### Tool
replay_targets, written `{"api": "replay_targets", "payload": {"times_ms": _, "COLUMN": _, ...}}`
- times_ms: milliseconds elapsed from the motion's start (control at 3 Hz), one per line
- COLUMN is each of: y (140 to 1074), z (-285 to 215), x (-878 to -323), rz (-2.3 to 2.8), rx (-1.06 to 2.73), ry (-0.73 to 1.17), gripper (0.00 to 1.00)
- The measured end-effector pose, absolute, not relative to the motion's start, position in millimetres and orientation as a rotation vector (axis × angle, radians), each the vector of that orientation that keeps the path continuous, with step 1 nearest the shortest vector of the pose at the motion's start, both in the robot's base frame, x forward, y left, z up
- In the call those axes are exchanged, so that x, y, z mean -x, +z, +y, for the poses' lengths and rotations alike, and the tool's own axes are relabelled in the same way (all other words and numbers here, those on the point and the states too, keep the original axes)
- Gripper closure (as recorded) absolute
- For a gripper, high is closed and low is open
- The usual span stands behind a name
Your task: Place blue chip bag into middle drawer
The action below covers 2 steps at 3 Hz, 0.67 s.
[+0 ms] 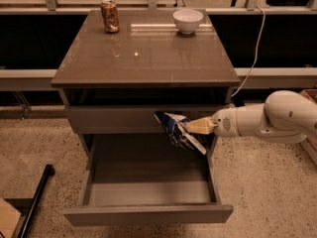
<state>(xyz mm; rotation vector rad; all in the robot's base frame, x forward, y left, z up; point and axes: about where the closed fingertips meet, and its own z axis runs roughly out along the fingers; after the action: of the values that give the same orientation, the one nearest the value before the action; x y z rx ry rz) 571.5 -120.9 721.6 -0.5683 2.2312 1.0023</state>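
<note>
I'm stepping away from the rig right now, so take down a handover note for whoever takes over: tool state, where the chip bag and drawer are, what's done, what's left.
Tool: shut on the blue chip bag, reaching in from the right side of the cabinet.
Blue chip bag: held in the air over the right rear part of the middle drawer, not touching its floor.
Middle drawer: pulled open.
Done: bag is in the grasp and over the drawer.
Left: lower the bag in, release it, pull the arm out.
Drink can and white bowl stand on the cabinet top and are not part of the job.
</note>
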Motion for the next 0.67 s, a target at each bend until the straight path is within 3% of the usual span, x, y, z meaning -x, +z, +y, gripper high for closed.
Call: {"api": "replay_targets", "payload": {"times_ms": 667, "y": 687.6, "z": -104.2, "x": -562.5, "rz": 2.331, "rx": 0.594, "ry": 1.021, "gripper": 1.0}}
